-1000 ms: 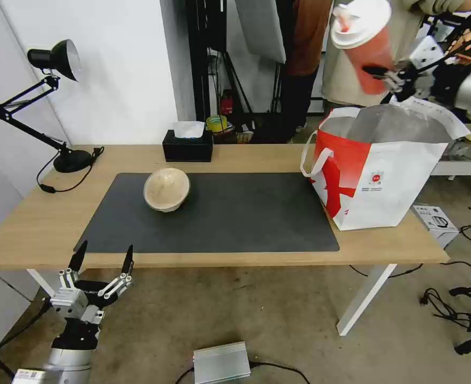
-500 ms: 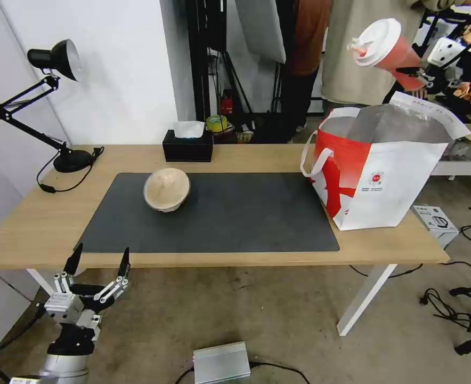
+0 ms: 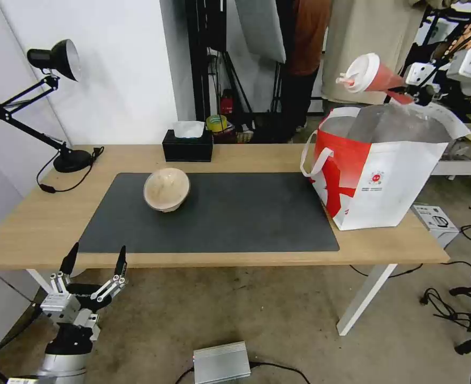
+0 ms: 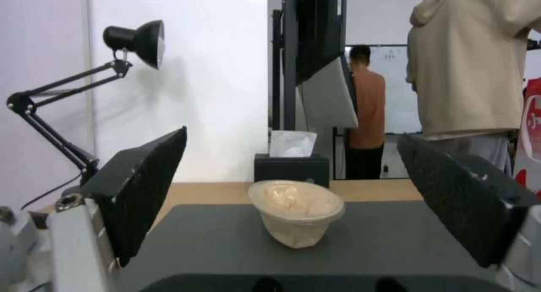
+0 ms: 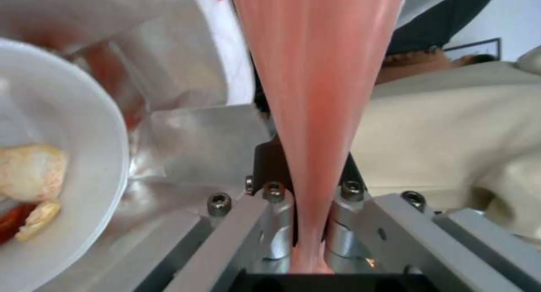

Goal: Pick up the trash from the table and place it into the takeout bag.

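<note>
One item in the air: red cup [image 3: 376, 77], tipped nearly on its side, lid and straw pointing to the left, clamped by the right gripper [image 3: 406, 90] over the open mouth of the takeout bag [image 3: 384, 176].
Change over the last second: cup lower now and tilted more, moved from high above the bag down to just above its rim; bag itself not shifted.
Right gripper state: closed firmly on the cup, as seen in the right wrist view, cup body [image 5: 315, 93] squeezed between the metal fingers [image 5: 276, 224].
Inside the bag: white bowl [image 5: 62, 165] with food scraps already resting on the silver lining, below the cup.
Meaning for the task: probably close to the release of the cup; second piece of trash nearly placed, not yet let go.
Left on the table: beige bowl [image 3: 166, 189], upright on the grey mat [image 3: 235, 224], well apart from the bag; table [image 3: 33, 224] otherwise carrying a tissue box [image 3: 187, 146] and a desk lamp [image 3: 54, 64], not trash.
Left gripper [image 3: 94, 261]: wide open, empty, hanging below the near table edge, at about the same height as a second ago; bowl [image 4: 296, 218] straight ahead of it in the left wrist view.
Remaining: one bowl, judging from the table.
</note>
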